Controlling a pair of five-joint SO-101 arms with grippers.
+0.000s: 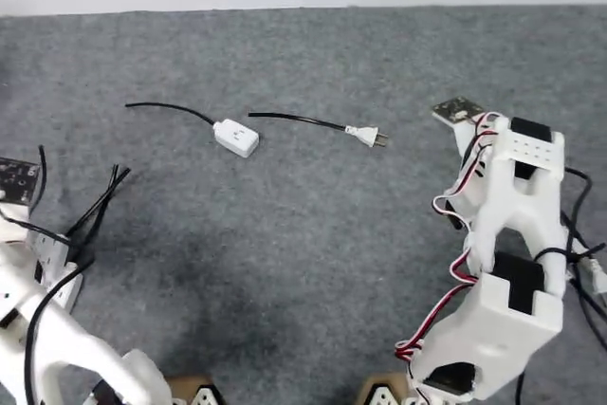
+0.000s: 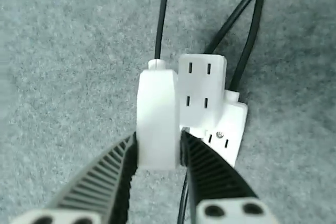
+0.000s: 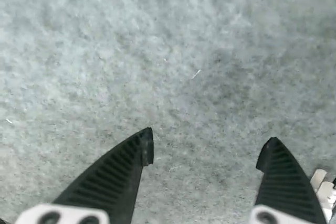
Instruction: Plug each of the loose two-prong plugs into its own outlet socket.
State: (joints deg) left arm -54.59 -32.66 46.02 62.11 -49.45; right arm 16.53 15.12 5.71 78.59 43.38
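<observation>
1. The left gripper (image 2: 158, 141) is pinching a white corded block (image 2: 157, 114). Its two ribbed fingers (image 2: 113, 174) press on opposite sides of the block's near end.
2. A black cord (image 2: 161, 14) leaves the far end of the held block and runs away over the grey carpet (image 2: 63, 51).
3. Right against that block lies a white outlet piece (image 2: 202, 82) with two pairs of slots facing up. A second slotted white piece (image 2: 228, 129) sits partly under it, and more black cords (image 2: 247, 19) lead away from the pair.
4. In the high view, the left arm (image 1: 43, 329) stands at the near left corner, with a bundle of black cables (image 1: 100, 201) fanned out on the carpet beside it.
5. The right gripper (image 3: 209, 142) hangs spread wide above bare carpet, with nothing between its fingers. A small white piece (image 3: 323, 182) shows at the edge just beside one finger; I cannot tell what it is.
6. The right arm (image 1: 507, 234) stands folded at the right side of the table.
7. Mid-table, toward the far side, a single white outlet socket (image 1: 235, 137) lies with its cord trailing left.
8. A loose two-prong plug (image 1: 365, 136) lies to the right of that socket, apart from it. Its prongs point right, and its black lead (image 1: 294, 119) runs back to the left.
</observation>
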